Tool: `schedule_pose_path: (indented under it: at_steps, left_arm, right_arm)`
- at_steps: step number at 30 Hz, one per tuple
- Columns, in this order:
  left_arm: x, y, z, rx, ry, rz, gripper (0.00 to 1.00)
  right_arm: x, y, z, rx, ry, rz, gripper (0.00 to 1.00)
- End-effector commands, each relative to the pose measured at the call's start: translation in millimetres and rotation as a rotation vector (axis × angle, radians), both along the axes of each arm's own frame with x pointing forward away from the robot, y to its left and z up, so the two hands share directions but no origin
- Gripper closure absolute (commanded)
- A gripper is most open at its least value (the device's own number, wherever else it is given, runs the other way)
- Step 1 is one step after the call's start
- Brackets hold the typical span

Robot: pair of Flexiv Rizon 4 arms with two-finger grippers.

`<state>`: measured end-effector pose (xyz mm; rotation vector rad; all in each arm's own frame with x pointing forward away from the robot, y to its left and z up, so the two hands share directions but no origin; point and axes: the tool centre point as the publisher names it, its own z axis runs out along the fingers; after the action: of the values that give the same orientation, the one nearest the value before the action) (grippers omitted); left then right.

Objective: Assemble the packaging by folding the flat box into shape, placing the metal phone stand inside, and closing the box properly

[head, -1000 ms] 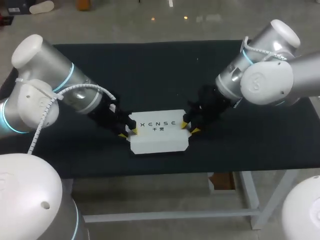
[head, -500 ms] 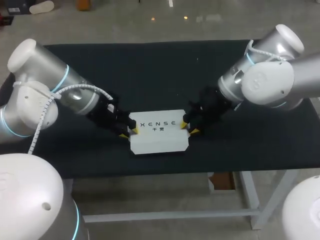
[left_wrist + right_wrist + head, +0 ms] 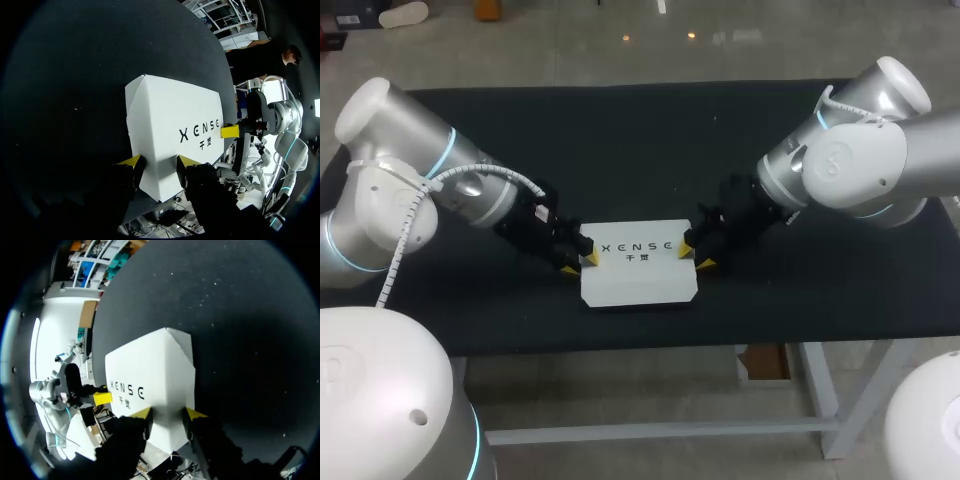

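Note:
A white box (image 3: 638, 265), folded into shape with its lid down and dark lettering on top, lies in the middle of the black table (image 3: 620, 130). My left gripper (image 3: 578, 263) is at the box's left end. In the left wrist view the box (image 3: 170, 130) fills the gap of that gripper (image 3: 160, 162), and both yellow tips touch it. My right gripper (image 3: 696, 257) is at the right end. In the right wrist view that gripper (image 3: 167, 414) has the box (image 3: 150, 380) between its tips in the same way. No metal phone stand shows in any view.
The black tabletop lies bare behind the box and out to both sides. The box sits near the table's front edge (image 3: 640, 345). Both arms slant in low from the sides.
Both arms have shifted slightly outward and toward the table's front edge at the elbows. The fingertips have stayed at the box's ends, and the box has hardly moved.

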<state>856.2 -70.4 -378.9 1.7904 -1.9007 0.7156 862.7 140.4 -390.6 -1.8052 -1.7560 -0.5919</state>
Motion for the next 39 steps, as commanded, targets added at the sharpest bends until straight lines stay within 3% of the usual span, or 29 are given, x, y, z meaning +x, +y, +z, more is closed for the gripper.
schedule_pose_path:
  at_steps: [1,18,39]
  left_arm:
    - [4.2,-11,-2.4,-0.011,0.01,-0.008,0.53]
    - [5.4,-20,5.1,-0.054,0.061,-0.025,0.55]
    - [2.1,-20,7.7,-0.037,0.129,-0.022,0.57]
  right_arm:
    - [0.3,10,-3,0.009,0.003,0.004,0.58]
    - [1.9,15,-3,0.014,0.013,0.018,0.57]
    - [2.7,17,10,0.018,0.033,0.046,0.57]
